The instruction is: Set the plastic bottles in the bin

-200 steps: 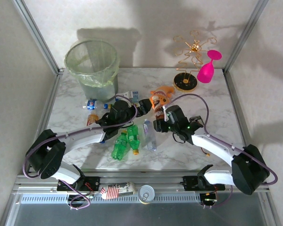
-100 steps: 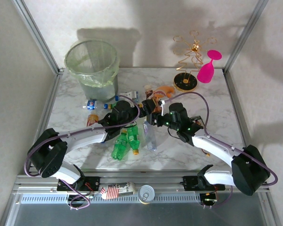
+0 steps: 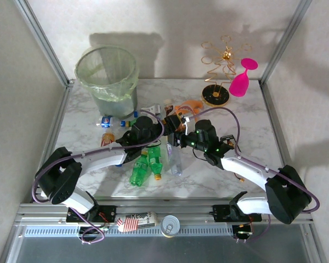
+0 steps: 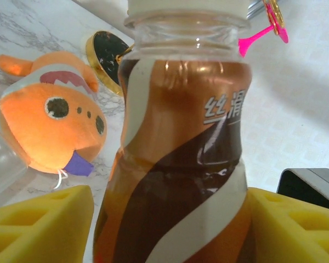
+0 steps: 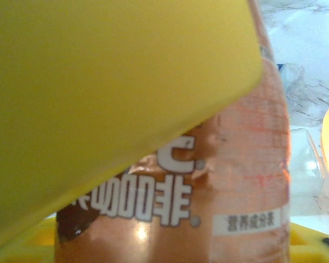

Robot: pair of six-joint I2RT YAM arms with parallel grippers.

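Left pincer and right pincer both on one brown-labelled bottle at mid-bench, well apart from the bin.

From overhead the black wrists crowd together at mid-frame, and I can't separate fingers from bottle there. On the left wrist camera the bottle stands centre-frame, cap and base cut off by the frame edges. The yellow foam pads sit at its flanks in the bottom corners, and I cannot tell whether they press in. The right wrist view is blurry. A yellow pad covers its upper left and a yellow strip lines the bottom, with the right pincer clamped on the glossy brown-and-white wrap between them. The translucent, bag-lined bin stands upper left overhead. Green bottles lie on the marbled bench below the arms, and an orange fish toy sits near the held bottle.
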